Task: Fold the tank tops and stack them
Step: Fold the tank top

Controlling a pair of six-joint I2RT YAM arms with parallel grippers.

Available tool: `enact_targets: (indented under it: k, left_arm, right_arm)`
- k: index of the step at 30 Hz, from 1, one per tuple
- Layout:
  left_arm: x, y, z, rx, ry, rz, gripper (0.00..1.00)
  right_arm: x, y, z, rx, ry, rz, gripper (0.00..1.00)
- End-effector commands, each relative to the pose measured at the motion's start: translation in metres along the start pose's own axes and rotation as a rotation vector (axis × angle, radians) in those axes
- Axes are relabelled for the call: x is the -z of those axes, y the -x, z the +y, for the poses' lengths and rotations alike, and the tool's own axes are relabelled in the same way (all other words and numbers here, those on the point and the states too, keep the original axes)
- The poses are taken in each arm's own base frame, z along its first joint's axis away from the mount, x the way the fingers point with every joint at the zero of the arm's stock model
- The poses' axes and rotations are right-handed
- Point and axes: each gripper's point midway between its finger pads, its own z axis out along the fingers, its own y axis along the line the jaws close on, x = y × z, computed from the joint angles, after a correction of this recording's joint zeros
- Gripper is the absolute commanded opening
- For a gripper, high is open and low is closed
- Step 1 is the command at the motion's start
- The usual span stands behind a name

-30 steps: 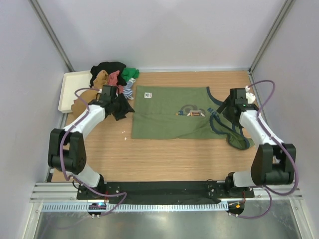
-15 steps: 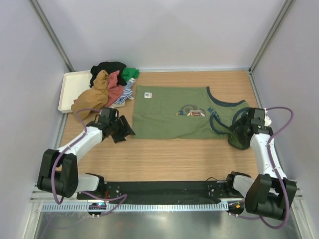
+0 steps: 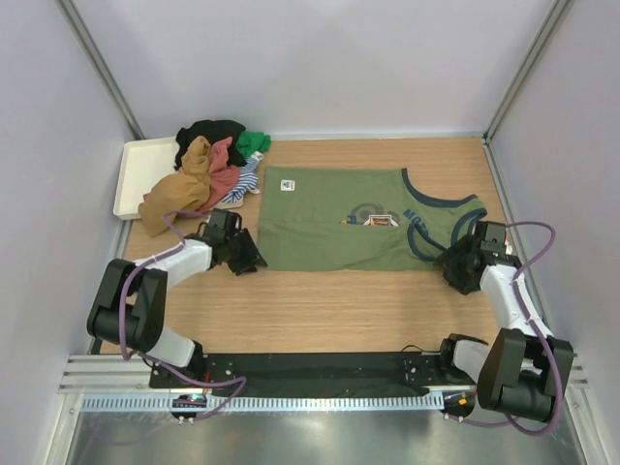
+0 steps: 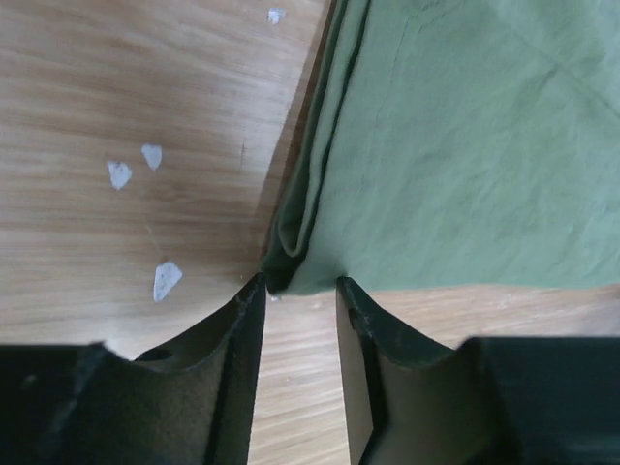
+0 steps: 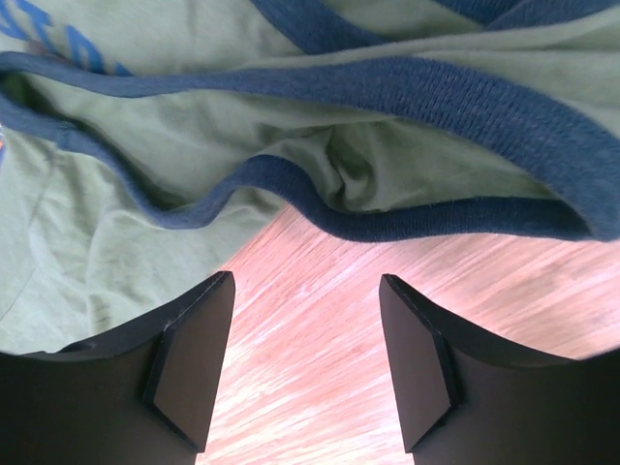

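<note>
Bright, even overhead light casts faint shadows on the surface [image 3: 320, 300], rendered pinkish and slightly blurred in the right wrist view.

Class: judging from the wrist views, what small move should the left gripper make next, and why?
Probably shut the left gripper on the green top: its open jaws flank the top's folded near corner, which lies ungripped on the table.
</note>
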Motion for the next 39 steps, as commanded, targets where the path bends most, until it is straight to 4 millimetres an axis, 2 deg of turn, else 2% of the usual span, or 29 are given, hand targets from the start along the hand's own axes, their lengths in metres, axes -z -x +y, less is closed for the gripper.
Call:
enact_targets:
  k: [1,4,5,8,14,23,25,28,30,33,35,39]
  left_arm:
    - [-0.01,0.018,0.001,-0.016,0.022,-0.067,0.36]
    - [-0.014,0.026,0.002,-0.018,0.041,-0.084,0.22]
    - [-0.014,0.029,0.002,-0.02,0.044,-0.092,0.12]
    - [-0.009,0.041,0.011,0.003,0.06,-0.114,0.01]
    - [0.009,0.063,0.033,0.076,0.061,-0.167,0.0]
    - [0.004,0.069,0.042,0.093,0.073,-0.168,0.0]
    - [0.004,0.07,0.044,0.094,0.075,-0.173,0.0]
    - [0.006,0.071,0.043,0.089,0.071,-0.181,0.0]
    - [0.006,0.073,0.041,0.086,0.061,-0.183,0.0]
    - [0.006,0.071,0.038,0.084,0.042,-0.176,0.0]
    - [0.004,0.071,0.038,0.086,0.04,-0.173,0.0]
    - [0.005,0.07,0.038,0.085,0.038,-0.175,0.0]
  right_arm:
    - [-0.011,0.002,0.011,-0.031,0.048,0.0,0.67]
    - [-0.021,0.001,0.017,-0.059,0.066,0.01,0.62]
    - [-0.023,0.001,0.02,-0.061,0.072,0.012,0.62]
    - [-0.027,0.001,0.021,-0.059,0.042,0.008,0.61]
    - [-0.036,0.018,-0.005,-0.057,-0.109,-0.086,0.56]
    - [-0.033,0.044,-0.028,-0.046,-0.257,-0.162,0.55]
    - [-0.029,0.058,-0.027,-0.06,-0.259,-0.189,0.59]
    - [-0.022,0.075,-0.021,-0.049,-0.257,-0.221,0.7]
    - [-0.017,0.083,-0.016,-0.052,-0.257,-0.237,0.73]
    - [-0.014,0.089,-0.014,-0.062,-0.254,-0.257,0.73]
    - [-0.016,0.087,-0.02,-0.068,-0.288,-0.248,0.67]
    - [-0.023,0.086,-0.031,-0.108,-0.32,-0.246,0.26]
